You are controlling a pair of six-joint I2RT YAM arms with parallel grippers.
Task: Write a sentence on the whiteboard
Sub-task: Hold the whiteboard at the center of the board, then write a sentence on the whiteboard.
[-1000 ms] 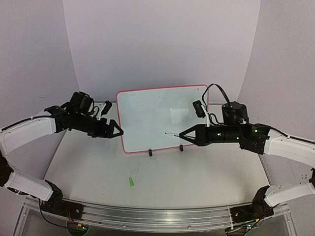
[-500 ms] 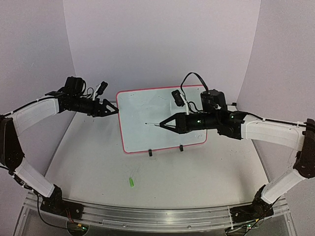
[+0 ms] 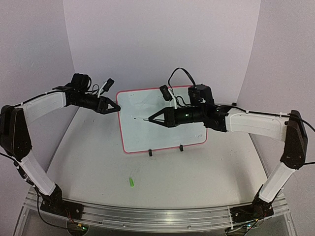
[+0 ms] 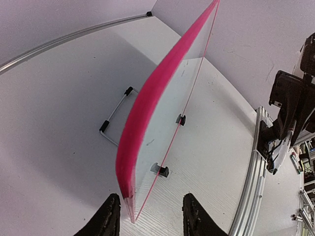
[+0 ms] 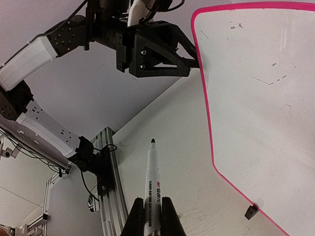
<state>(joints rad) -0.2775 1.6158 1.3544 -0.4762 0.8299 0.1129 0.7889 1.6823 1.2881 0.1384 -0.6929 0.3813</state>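
- A pale backdrop and a white surface [image 3: 98, 162] frame the whiteboard [image 3: 147, 135], which is propped upright on small black feet [image 3: 150, 153].
- The left claw [image 3: 116, 108], part-open, straddles the board's rim at the top corner nearest it. No pinch is visible; it appears set to brace the board against pen pressure.
- The right claw [image 3: 150, 119] is clamped on a marker pen [image 5: 152, 182]. The nib juts ahead of it toward that same corner, a likely starting point. Contact cannot be told.
- No words are legible yet. A green cap [image 3: 131, 182] lies well below both claws.
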